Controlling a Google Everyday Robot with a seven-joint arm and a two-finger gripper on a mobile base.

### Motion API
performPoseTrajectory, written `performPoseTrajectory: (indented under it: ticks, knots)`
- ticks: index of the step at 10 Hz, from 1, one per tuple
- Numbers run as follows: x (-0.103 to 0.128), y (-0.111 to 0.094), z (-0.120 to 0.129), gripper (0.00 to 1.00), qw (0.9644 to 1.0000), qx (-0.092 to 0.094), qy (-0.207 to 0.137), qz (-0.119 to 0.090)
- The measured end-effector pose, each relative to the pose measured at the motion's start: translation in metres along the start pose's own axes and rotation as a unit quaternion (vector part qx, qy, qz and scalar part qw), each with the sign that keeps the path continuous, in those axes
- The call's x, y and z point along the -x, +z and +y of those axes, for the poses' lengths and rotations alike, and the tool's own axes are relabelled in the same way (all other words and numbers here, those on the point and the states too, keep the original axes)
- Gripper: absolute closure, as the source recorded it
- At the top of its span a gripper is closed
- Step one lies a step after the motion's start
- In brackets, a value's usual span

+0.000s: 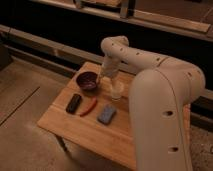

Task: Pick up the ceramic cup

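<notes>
The ceramic cup [117, 90] is small and cream white and stands on the wooden table [85, 127], just right of the dark maroon bowl [87, 80]. My gripper [111, 80] hangs straight down from the white arm [131, 52] and sits directly over the cup, well above its rim. The arm's wrist is above the top of the cup.
A black flat object [73, 103], a red curved object [89, 106] and a blue-grey sponge [106, 114] lie in a row near the table's front. A dark wall with a rail runs behind the table. The floor lies to the left.
</notes>
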Motion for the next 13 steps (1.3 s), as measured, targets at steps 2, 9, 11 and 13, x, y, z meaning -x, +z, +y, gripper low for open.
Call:
performPoseTrajectory:
  ticks: [2, 9, 11, 13]
  knots:
    - [0.003, 0.010, -0.015, 0.45, 0.9994, -0.031, 0.012, 0.006]
    - [0.011, 0.003, -0.001, 1.00, 0.9991, -0.035, 0.006, -0.025]
    - [0.006, -0.022, 0.014, 1.00, 0.9985, -0.013, -0.009, -0.052]
    - [-0.003, -0.044, 0.021, 1.00, 0.9971, 0.006, -0.020, -0.073]
